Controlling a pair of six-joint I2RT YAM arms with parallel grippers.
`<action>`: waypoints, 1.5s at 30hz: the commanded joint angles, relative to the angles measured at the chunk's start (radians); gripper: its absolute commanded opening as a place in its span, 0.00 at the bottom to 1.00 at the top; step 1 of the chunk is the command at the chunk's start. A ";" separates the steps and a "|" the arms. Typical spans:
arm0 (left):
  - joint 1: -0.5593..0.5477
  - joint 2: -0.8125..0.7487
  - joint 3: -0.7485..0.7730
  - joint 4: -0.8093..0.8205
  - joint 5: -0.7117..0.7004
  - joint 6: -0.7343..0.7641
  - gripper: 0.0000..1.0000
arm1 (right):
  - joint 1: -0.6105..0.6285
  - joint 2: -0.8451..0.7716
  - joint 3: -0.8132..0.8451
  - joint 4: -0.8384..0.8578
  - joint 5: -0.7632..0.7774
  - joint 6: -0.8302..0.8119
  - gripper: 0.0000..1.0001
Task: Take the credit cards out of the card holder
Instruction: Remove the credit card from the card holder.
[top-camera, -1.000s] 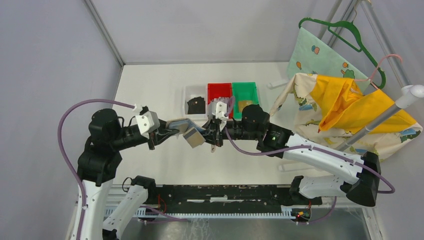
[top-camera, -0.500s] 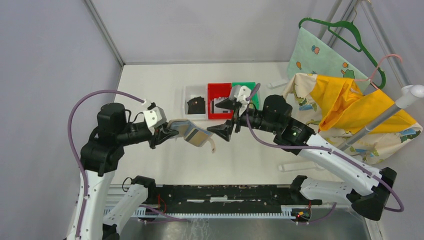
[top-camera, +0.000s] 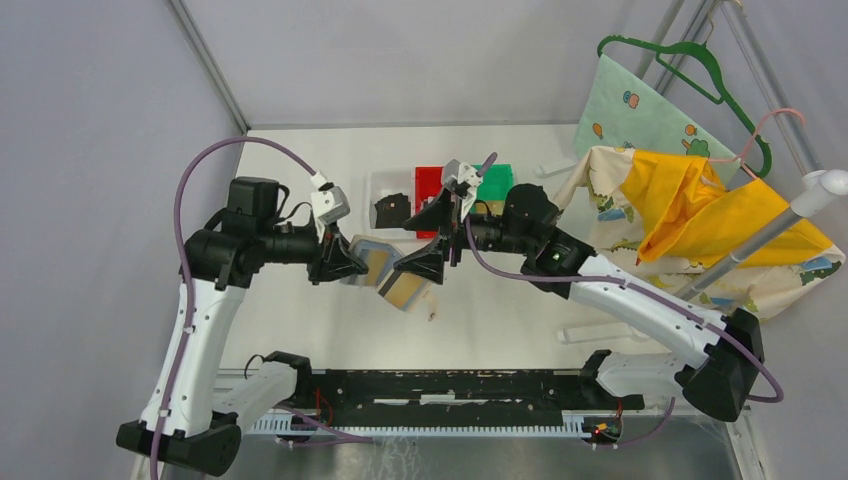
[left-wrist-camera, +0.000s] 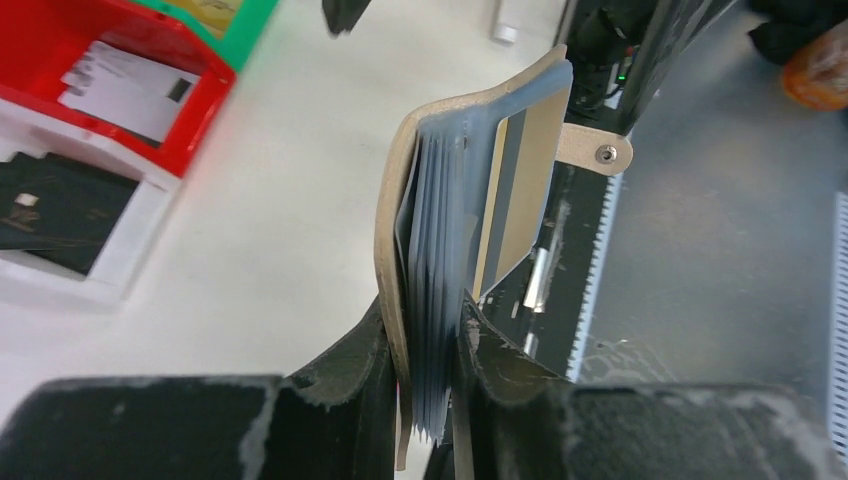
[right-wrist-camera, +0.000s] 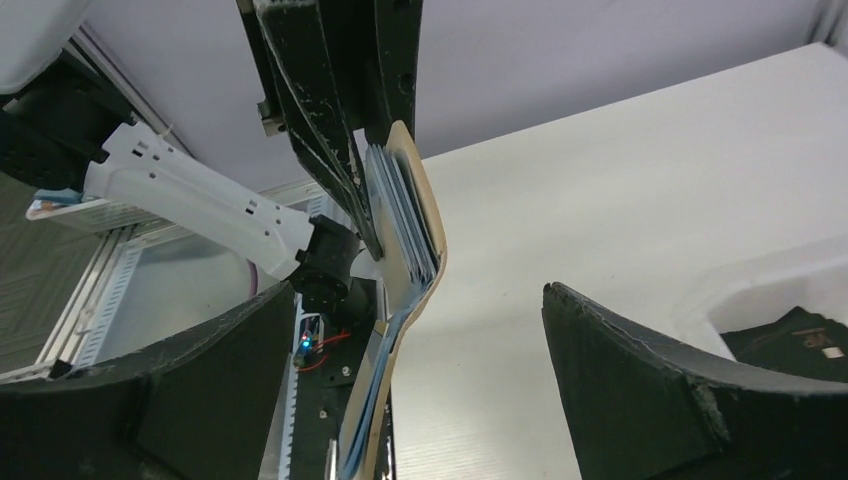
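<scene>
The small beige leather-like card holder (left-wrist-camera: 392, 240) hangs above the table, pinched near one end by the left gripper (left-wrist-camera: 425, 345). Its clear plastic sleeves (left-wrist-camera: 440, 230) are fanned open, with a gold-tan card (left-wrist-camera: 510, 190) with a dark stripe in the outermost one. A black card (left-wrist-camera: 50, 205) lies flat in the white bin (left-wrist-camera: 110, 285), and a silvery-grey card (left-wrist-camera: 125, 90) lies in the red bin (left-wrist-camera: 195, 125).

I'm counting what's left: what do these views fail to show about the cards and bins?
- Cards remaining in the card holder: the left wrist view shows it edge-on; only two gold-tan cards show in the top view.
- Green bin contents: in the top view the right gripper and arm partly cover them; the left wrist view cuts them off.
</scene>
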 joint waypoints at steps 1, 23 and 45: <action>0.002 0.053 0.077 -0.105 0.170 0.043 0.02 | 0.011 0.025 -0.007 0.088 -0.092 0.061 0.97; 0.002 0.184 0.196 -0.323 0.243 0.102 0.02 | -0.006 0.072 -0.078 0.294 -0.338 0.225 0.21; 0.001 0.076 0.000 0.064 0.185 -0.196 0.89 | 0.003 0.073 -0.072 0.236 -0.302 0.276 0.00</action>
